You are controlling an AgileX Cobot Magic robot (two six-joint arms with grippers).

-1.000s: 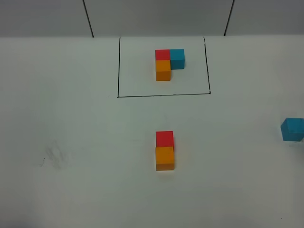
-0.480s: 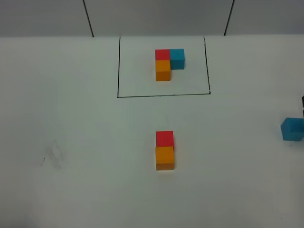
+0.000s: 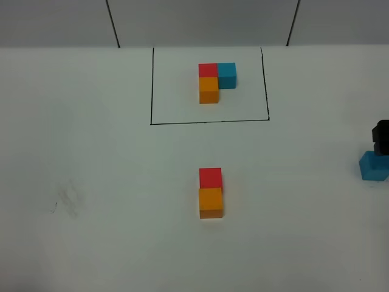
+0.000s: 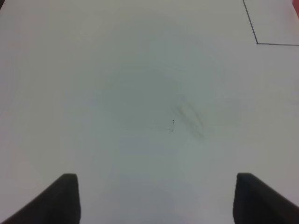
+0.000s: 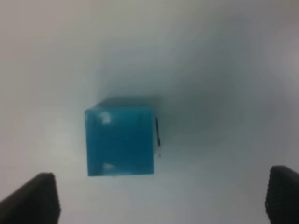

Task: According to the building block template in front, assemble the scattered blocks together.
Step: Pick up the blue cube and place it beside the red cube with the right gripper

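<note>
The template (image 3: 216,80) is a red, blue and orange L of cubes inside a black drawn rectangle at the back. A loose red cube (image 3: 210,177) touches a loose orange cube (image 3: 210,202) at the table's middle. The loose light blue cube (image 3: 373,166) sits at the far right edge. My right gripper (image 3: 381,141) shows as a black tip just behind and above that cube. In the right wrist view the blue cube (image 5: 120,142) lies between the wide-apart fingertips (image 5: 35,198); the gripper (image 5: 161,198) is open. My left gripper (image 4: 156,198) is open and empty over bare table.
A faint smudge (image 3: 68,199) marks the white table at the left; it also shows in the left wrist view (image 4: 189,119). A corner of the black rectangle (image 4: 257,43) shows there too. Grey wall panels stand behind the table.
My right gripper has come into the exterior view from the right edge, above the light blue cube. The cubes have not moved.
</note>
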